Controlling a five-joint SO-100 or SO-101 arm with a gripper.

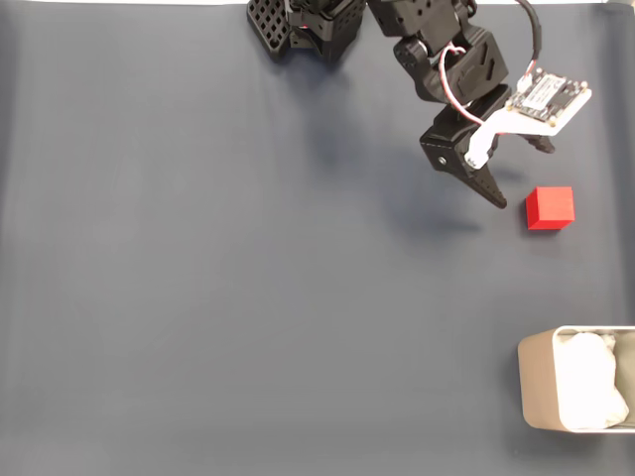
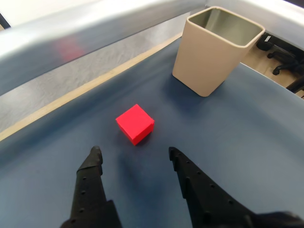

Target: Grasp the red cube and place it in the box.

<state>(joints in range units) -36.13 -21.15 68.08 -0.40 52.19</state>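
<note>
The red cube lies on the dark mat at the right of the fixed view. In the wrist view the cube sits just beyond the fingertips, centred on the gap between them. My gripper hangs over the mat just up and left of the cube, open with nothing in it, and its two black fingers spread wide in the wrist view. The beige box stands at the lower right corner, white padding inside it. In the wrist view the box rises behind the cube to the right.
The arm's black base sits at the top edge of the dark blue-grey mat. The mat's far edge runs close behind the cube in the wrist view. Bare mat stretches to the left and centre.
</note>
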